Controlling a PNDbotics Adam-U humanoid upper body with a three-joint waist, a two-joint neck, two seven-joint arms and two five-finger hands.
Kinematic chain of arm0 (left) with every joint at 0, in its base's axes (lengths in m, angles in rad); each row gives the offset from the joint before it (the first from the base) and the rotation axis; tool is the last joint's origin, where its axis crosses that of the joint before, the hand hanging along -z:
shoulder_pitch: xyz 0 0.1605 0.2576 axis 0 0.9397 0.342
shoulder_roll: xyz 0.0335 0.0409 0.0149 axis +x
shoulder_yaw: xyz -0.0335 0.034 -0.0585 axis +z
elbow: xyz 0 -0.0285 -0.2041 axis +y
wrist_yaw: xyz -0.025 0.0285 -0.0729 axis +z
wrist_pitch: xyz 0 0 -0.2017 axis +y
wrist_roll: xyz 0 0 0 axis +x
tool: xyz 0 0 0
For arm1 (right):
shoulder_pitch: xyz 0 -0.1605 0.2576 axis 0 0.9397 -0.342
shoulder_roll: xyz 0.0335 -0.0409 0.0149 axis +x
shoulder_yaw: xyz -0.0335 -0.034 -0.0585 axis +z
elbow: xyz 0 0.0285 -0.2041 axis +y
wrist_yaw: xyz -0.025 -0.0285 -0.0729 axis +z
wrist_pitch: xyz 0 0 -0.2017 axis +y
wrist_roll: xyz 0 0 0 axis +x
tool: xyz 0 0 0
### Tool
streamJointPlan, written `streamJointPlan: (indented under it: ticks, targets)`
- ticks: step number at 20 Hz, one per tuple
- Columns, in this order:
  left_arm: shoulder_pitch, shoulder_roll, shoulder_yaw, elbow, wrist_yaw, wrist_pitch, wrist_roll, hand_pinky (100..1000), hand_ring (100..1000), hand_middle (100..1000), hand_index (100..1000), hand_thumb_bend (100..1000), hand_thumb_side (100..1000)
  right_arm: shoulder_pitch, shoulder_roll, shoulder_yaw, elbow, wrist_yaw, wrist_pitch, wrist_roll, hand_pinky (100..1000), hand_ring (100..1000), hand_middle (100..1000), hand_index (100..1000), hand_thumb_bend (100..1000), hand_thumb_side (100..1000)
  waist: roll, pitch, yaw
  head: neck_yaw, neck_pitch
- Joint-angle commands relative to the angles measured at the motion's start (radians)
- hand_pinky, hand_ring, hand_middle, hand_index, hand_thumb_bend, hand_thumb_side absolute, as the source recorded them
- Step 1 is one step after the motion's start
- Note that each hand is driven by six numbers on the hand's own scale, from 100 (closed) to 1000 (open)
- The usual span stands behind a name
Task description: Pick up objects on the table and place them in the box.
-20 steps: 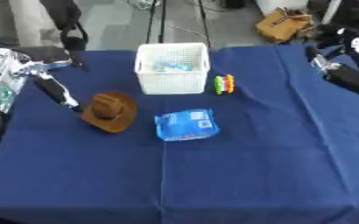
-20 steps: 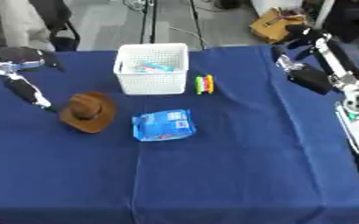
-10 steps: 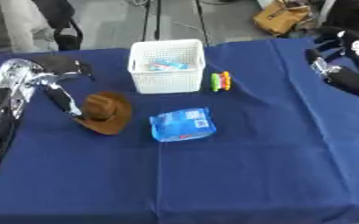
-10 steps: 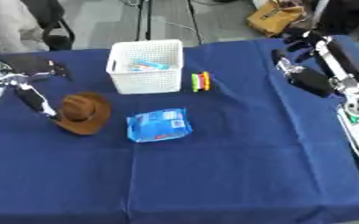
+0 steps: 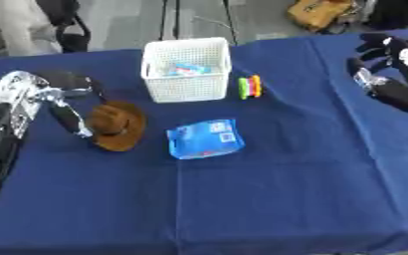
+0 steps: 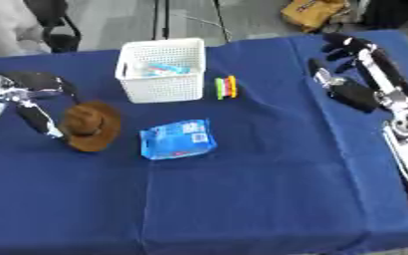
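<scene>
The left hand's thumb stretches straight, pointing down toward the near side, its tip just beside the left brim of the brown hat; whether the two touch cannot be told. The fingers reach out above the hat's far side, so the left hand stands open around the hat's left edge. Its silver forearm runs back to the view's left edge.

The right hand hovers over the table's far right corner, its fingers relaxed and slightly apart, holding nothing; its arm runs down the right edge.

The blue packet lies flat just right of the hat. The white basket stands beyond, with small items inside. A small multicoloured thing lies just right of it, on the blue table.
</scene>
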Motion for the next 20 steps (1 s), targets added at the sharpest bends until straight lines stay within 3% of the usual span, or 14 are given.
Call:
streamJointPlan:
  ticks: [1,10,20]
  targets:
    - [-0.022,0.028,0.006,-0.015,-0.008,0.003,0.015,863,875,825,838,773,388,-0.022,-0.032,-0.002,-0.021,-0.005,-0.004,0.003,633,753,756,931,334,675,-0.001,-0.01,-0.002,0.003,-0.014]
    - [-0.014,0.026,0.016,0.0,-0.056,-0.007,0.199,860,883,871,856,764,403,-0.025,-0.033,-0.003,-0.023,-0.006,-0.005,0.005,633,753,756,932,333,675,0.0,0.006,-0.015,0.0,-0.026]
    - [-0.007,0.013,0.025,0.057,-0.049,-0.004,0.171,845,861,820,825,732,414,-0.029,-0.031,-0.002,-0.024,-0.008,-0.007,0.008,633,753,756,933,332,676,-0.001,0.017,-0.022,-0.003,-0.035]
